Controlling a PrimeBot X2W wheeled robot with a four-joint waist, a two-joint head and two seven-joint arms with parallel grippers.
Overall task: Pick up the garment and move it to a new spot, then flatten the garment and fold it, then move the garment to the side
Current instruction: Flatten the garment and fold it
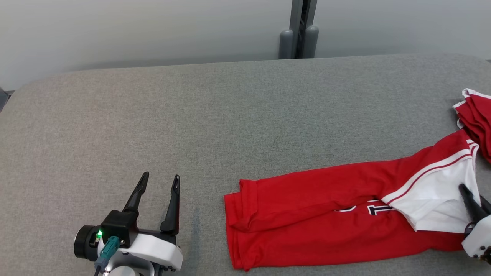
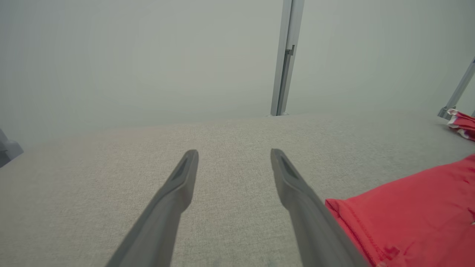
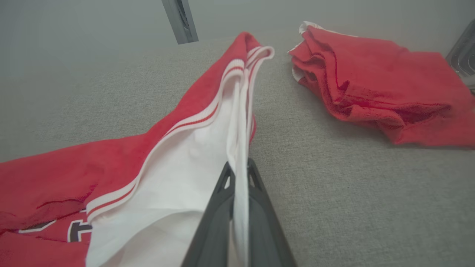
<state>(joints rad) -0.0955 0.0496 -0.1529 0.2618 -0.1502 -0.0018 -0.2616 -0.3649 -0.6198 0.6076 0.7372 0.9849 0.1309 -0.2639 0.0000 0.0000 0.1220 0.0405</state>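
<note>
**At the right edge, a sleeve pinched**

The right gripper (image 3: 239,167) clamps the white sleeve (image 3: 178,178) of the red jersey shirt (image 1: 307,214) with striped trim. It lies in a long band across the grey fabric table (image 1: 191,115), hem pointing left toward the spread-fingered left gripper (image 1: 160,178).

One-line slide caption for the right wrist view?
Right gripper shut on the garment at its white sleeve edge; another folded red cloth lies apart on the grey table.

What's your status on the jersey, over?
Left gripper open, beside the garment. Right gripper shut on its white sleeve. Red pile nearby, apart.
</note>
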